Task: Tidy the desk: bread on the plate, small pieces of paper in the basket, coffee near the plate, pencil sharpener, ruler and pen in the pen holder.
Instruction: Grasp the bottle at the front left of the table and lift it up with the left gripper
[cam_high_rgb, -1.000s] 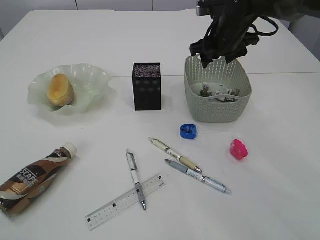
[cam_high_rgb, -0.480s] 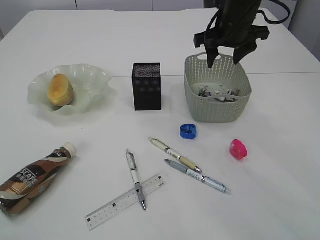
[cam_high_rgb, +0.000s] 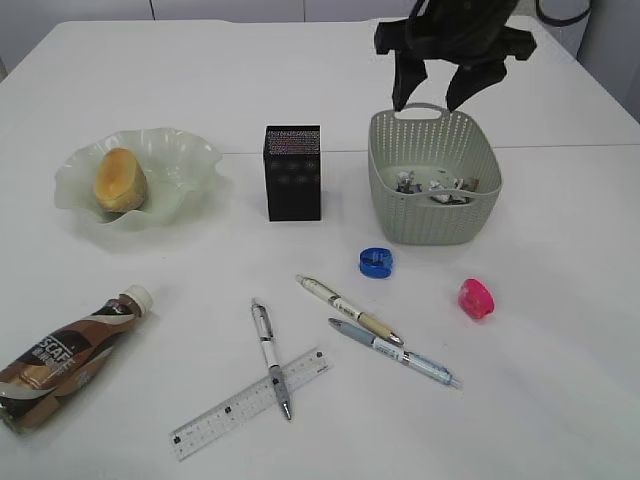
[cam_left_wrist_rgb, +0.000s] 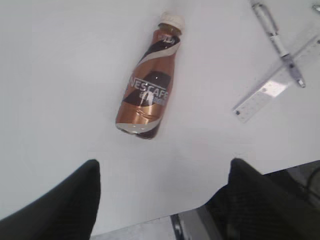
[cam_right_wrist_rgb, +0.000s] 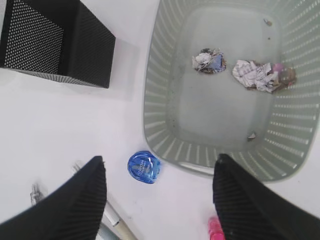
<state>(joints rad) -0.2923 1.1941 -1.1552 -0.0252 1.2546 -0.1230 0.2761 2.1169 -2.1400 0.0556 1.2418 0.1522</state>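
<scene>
The bread sits on the plate near the desk's left edge; crumpled papers lie in the basket; above its far rim the right gripper hangs released, empty; the coffee lies flat near the front-left corner, under the left gripper, also spread.

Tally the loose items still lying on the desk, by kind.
Pens: 3
Pencil sharpeners: 2, blue and pink
Ruler: 1
Coffee bottle: 1
Total: 7
</scene>
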